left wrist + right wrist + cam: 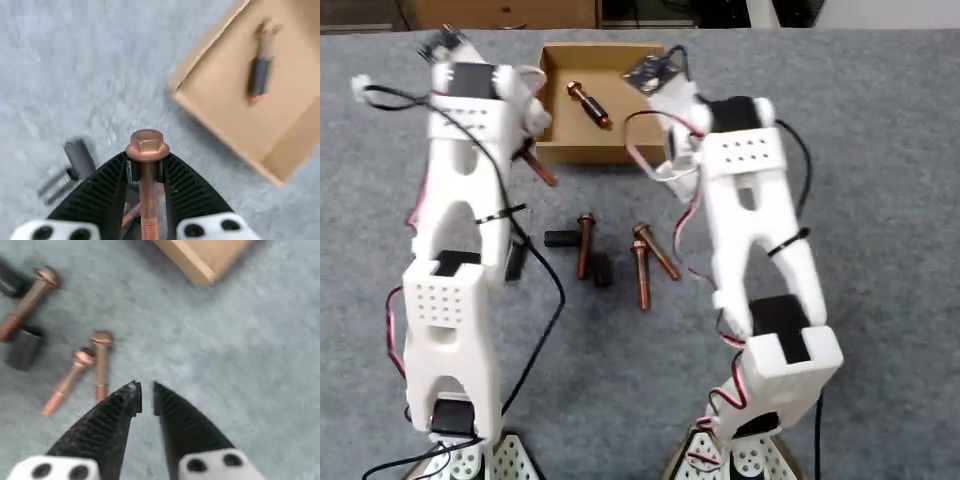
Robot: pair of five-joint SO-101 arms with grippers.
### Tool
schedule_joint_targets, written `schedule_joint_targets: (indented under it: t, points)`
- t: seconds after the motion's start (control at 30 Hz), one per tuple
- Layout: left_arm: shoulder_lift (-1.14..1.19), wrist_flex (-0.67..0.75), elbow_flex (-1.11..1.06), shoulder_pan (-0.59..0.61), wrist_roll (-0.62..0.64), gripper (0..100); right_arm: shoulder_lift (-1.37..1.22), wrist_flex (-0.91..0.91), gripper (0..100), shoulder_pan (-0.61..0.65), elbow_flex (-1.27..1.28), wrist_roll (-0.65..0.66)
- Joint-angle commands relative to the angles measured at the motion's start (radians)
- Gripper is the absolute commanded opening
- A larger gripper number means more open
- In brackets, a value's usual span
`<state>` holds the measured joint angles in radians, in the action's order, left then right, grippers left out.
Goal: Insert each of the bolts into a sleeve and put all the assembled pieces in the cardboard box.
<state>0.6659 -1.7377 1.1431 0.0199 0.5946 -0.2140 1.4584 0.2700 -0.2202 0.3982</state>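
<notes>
**Status.** The left gripper has its fingers closed on the shank of a bolt and holds it above the worktop, just off the near-left corner of the cardboard box. The right gripper holds nothing. Its fingers stand only a narrow gap apart, over bare worktop near the loose bolts.

**Task items.** One assembled piece lies inside the box. Three bolts and at least two sleeves lie between the arms, and one sleeve sits close below the held bolt.

**Step in hand (judgement).** The held bolt is to go into a sleeve.
- The head projects past the fingertips and the threaded end sticks out free toward the robot's base.
- The free end is therefore the right one for insertion, and no re-grip or hand-over to the other arm looks necessary.
- The sleeve should be steadied, the two axes lined up, and the feed kept slow so that the thread does not catch on the rim.

**Materials.**
- The bolts are copper-coloured metal with a flanged hexagonal head, a smooth shank and a threaded tip.
- The sleeves are short, dark, matt tubes and would probably roll if nudged.
- The box is shallow, open-topped brown cardboard.
- The worktop covering is grey and felt-like.
- The fingers are black with ribbed inner faces.
</notes>
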Motion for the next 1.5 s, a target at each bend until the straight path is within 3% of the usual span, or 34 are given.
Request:
schedule_joint_targets:
  t: [0.0, 0.13, 0.4, 0.57, 0.83, 1.13, 1.33, 1.47]
  points:
    - [-0.044, -0.026, 0.109, 0.101, -0.106, 2, 0.018, 0.035, 12.8, 0.081, -0.047, -0.198]
    - [-0.134, -0.026, -0.008, 0.157, -0.262, 2, -0.050, 0.091, 11.1, 0.185, -0.053, -0.373]
    - [-0.576, 0.015, -0.560, 0.167, -0.359, 2, -0.203, 0.089, 4.8, 0.294, -0.101, -0.628]
    - [-0.777, 0.232, -0.953, 0.173, -0.359, 2, -0.243, 0.127, 4.8, 0.294, -0.157, -0.724]
    - [-0.825, 0.611, -1.453, 0.235, -0.270, 2, -0.283, 0.180, 4.8, 0.346, -0.159, -0.829]
    - [-0.823, 0.655, -1.517, 0.239, -0.269, 2, -0.282, 0.137, 5.2, 0.395, -0.058, -0.852]
    - [-0.825, 0.690, -1.545, 0.236, -0.269, 2, -0.285, 0.123, 16.4, 0.389, -0.015, -0.873]
    - [-0.825, 0.697, -1.547, 0.244, -0.273, 2, -0.285, 0.058, 16.4, 0.412, 0.016, -0.876]
